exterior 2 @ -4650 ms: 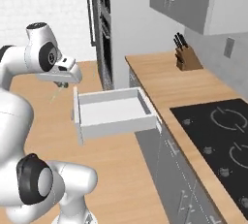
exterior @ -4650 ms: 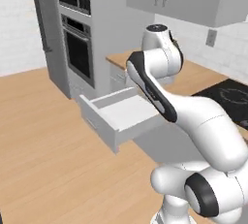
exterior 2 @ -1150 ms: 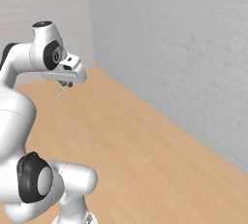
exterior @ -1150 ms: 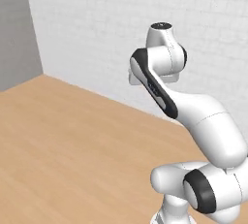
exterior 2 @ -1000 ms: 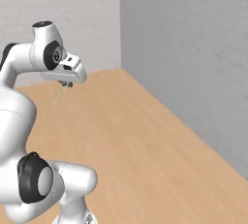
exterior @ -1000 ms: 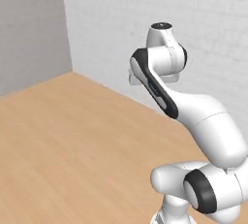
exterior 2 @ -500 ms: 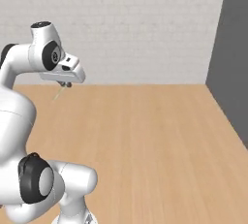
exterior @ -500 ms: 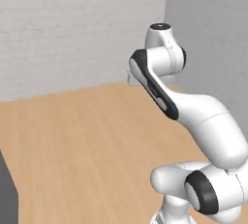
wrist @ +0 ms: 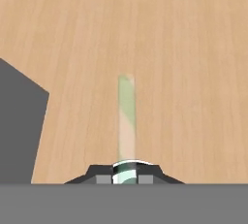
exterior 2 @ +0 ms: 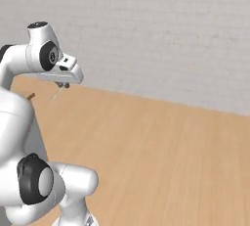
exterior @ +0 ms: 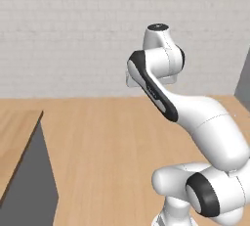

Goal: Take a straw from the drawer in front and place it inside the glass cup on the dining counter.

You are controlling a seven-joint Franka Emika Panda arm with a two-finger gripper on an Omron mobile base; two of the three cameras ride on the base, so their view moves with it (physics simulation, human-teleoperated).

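Item: straw (wrist: pixel 126 121), pale green and cream, clamped at its base in the pincer (wrist: pixel 126 177), projecting straight ahead of it over wood floor (wrist: pixel 184 48). Wood-topped grey surface (exterior: pixel 19 137) lies low to the pincer's left. Handling advice: keep the grip firm and the straw steady while carrying; bring its free end over the cup before lowering

floor (exterior: pixel 97 142): open wood spreading across frame centre, nothing blocking | desk (exterior: pixel 19 137): wood top with grey side standing at lower left | brick wall (exterior: pixel 73 34): closing off the upper frame | hand (exterior 2: pixel 62 85): hanging high at upper centre
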